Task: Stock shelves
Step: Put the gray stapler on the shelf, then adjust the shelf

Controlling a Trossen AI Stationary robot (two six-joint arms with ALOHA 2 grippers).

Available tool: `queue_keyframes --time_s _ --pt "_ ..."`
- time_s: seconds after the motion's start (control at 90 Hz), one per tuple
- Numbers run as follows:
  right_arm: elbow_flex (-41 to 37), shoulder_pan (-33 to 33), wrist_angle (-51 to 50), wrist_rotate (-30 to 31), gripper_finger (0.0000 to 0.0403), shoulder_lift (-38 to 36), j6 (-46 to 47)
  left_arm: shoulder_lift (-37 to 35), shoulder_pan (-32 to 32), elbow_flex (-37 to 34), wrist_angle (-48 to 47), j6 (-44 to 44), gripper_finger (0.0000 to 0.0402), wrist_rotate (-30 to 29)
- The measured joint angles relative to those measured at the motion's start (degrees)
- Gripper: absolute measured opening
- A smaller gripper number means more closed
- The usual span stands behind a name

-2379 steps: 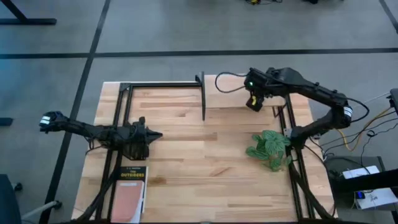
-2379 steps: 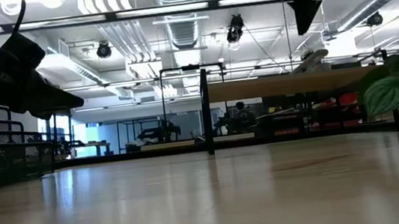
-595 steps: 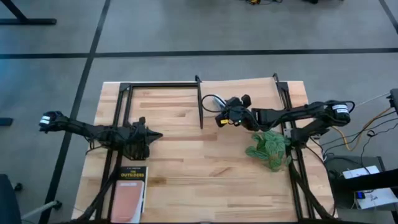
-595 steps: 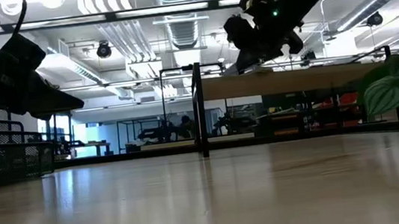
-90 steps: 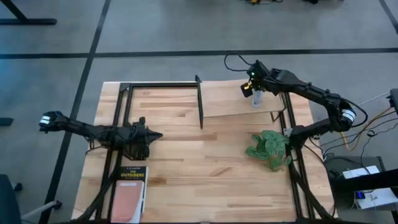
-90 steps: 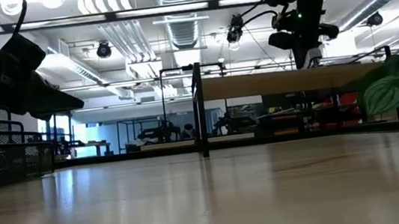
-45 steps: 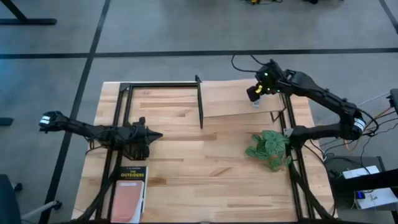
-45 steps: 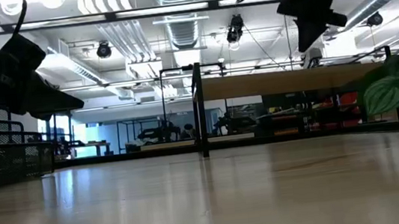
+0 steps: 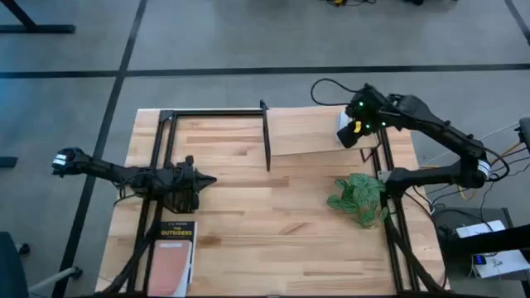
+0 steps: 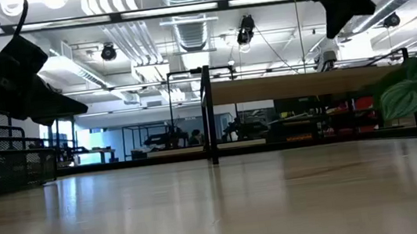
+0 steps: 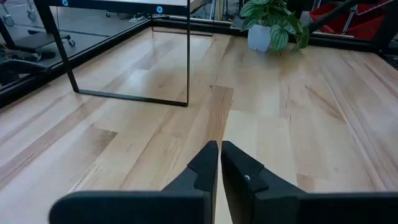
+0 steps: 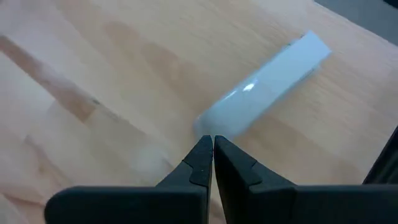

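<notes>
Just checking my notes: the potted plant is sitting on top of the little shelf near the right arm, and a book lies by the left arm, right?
Not quite: the potted plant stands on the tabletop beside the shelf, as the high view shows. The book does lie by the left arm.

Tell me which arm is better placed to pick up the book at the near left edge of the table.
Left. The left gripper hangs just beyond the book on the same side, while the right gripper is over the riser shelf at the far right.

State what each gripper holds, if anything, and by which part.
Nothing. The left gripper and right gripper are both shut and empty.
</notes>
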Motion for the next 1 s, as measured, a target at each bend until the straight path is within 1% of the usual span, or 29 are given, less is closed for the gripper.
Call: queue_keyframes --time_s 0.222,0.444,0.689,0.9,1.0 --pt "-1.97 -0.02 -1.12 0.19 0.0 0.64 0.18 0.0 0.0 0.0 0.0 0.0 0.0004 0.0" --pt "-3.56 -0.02 -1.13 0.18 0.0 3.6 1.33 0.0 -0.02 0.0 0.0 0.01 0.0004 0.0" --pt "-3.56 -0.02 2.15 0.64 0.0 6.45 0.75 0.0 -0.01 0.0 0.0 0.0 0.0004 0.0" --pt "-3.05 0.32 1.95 0.62 0.0 6.14 0.61 0.0 -0.02 0.01 0.0 0.01 0.0004 0.0" --pt "-1.94 2.2 1.96 0.23 0.0 5.22 0.62 0.0 -0.01 0.02 0.0 0.01 0.0004 0.0"
